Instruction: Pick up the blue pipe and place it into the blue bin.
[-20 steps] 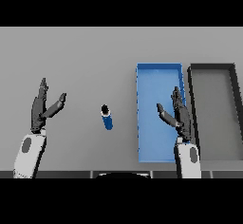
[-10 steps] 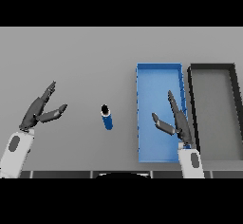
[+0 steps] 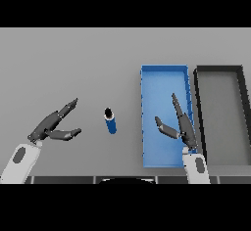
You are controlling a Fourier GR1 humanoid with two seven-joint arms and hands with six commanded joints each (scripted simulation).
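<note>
I see the blue pipe (image 3: 111, 121) just right of my left hand (image 3: 53, 126) — nearer than the right hand (image 3: 179, 124); both spread, empty.

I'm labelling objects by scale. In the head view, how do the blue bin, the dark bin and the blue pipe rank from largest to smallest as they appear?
1. The dark bin and the blue bin look nearly alike in size, so I won't rank them apart.
2. The blue pipe is by far the smallest.
</note>
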